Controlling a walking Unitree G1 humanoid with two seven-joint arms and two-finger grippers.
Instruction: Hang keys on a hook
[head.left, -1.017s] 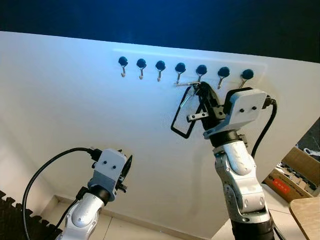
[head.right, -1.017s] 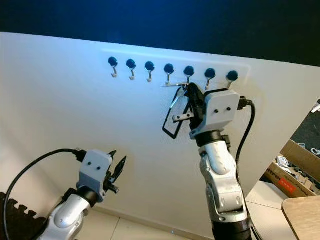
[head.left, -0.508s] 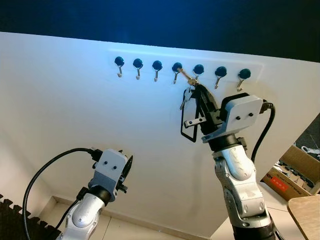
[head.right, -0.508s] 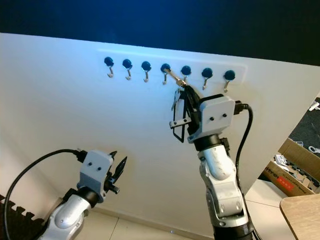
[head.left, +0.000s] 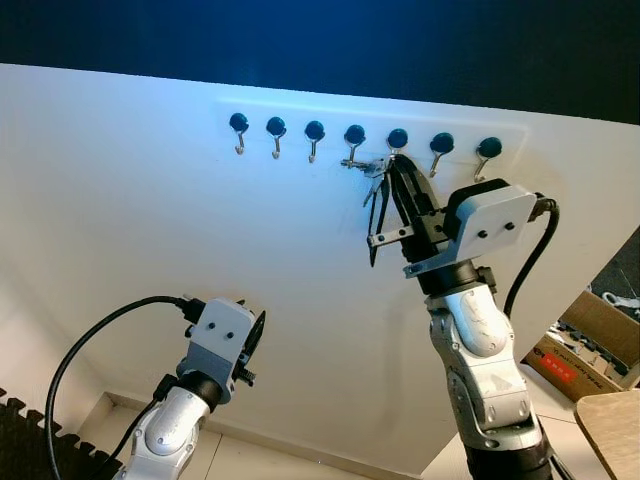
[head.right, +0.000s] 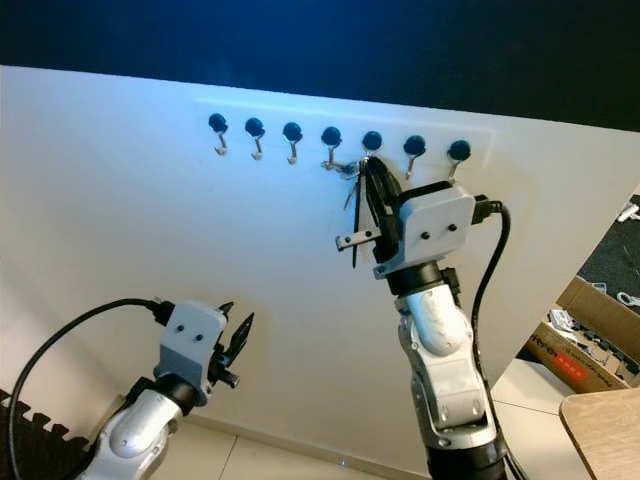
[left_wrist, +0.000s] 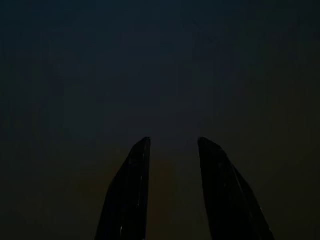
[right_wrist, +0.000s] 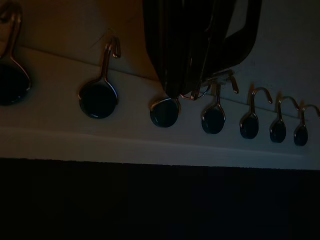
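A white rail on the wall carries a row of several small metal hooks with dark round bases. My right gripper is raised to the rail, just under the fifth hook from the left, and is shut on a bunch of keys. One silver key sticks out level beneath the fourth hook. A black loop hangs from the bunch, edge on. In the right wrist view the key ring lies right by a hook; whether it is over the hook I cannot tell. My left gripper hangs low, open and holding nothing.
The white wall fills the scene ahead. A cardboard box with odds and ends sits on the floor at the right, with a wooden table corner in front of it. A black foam mat lies at the lower left.
The right gripper has turned the keys: the silver key that pointed up between two hooks now lies level under the fourth hook, and the black loop has swung edge on. The left arm stays still.
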